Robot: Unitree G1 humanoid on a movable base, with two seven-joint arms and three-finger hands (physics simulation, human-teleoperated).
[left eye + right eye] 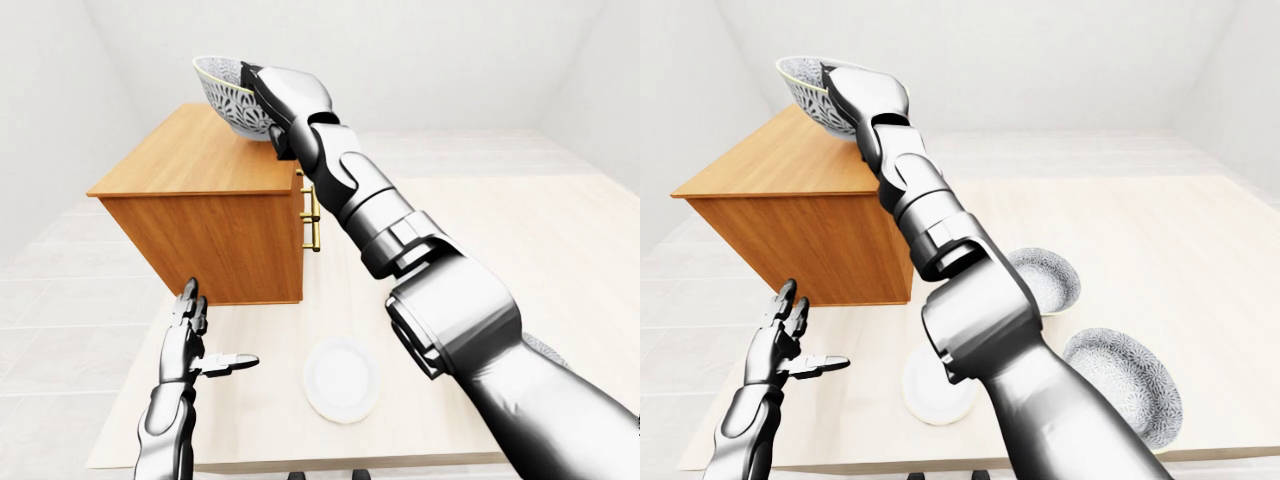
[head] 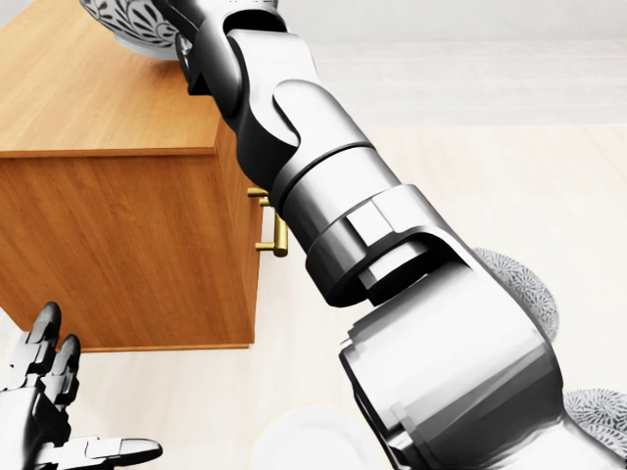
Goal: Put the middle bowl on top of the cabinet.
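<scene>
My right hand (image 1: 262, 92) is shut on the rim of a grey patterned bowl (image 1: 226, 96) and holds it tilted over the wooden cabinet (image 1: 190, 165), near the top's right edge. Whether the bowl touches the cabinet top cannot be told. In the head view the bowl (image 2: 132, 24) shows only at the top edge, behind my right arm. Two more patterned bowls (image 1: 1048, 280) (image 1: 1130, 385) rest on the table to the right of the arm. My left hand (image 1: 205, 345) hangs open and empty at the lower left, below the cabinet.
The cabinet stands on a light wooden table (image 1: 500, 230) and has brass drawer handles (image 1: 313, 215) on its right face. A white plate (image 1: 342, 378) lies near the table's bottom edge. My right arm crosses the middle of every view.
</scene>
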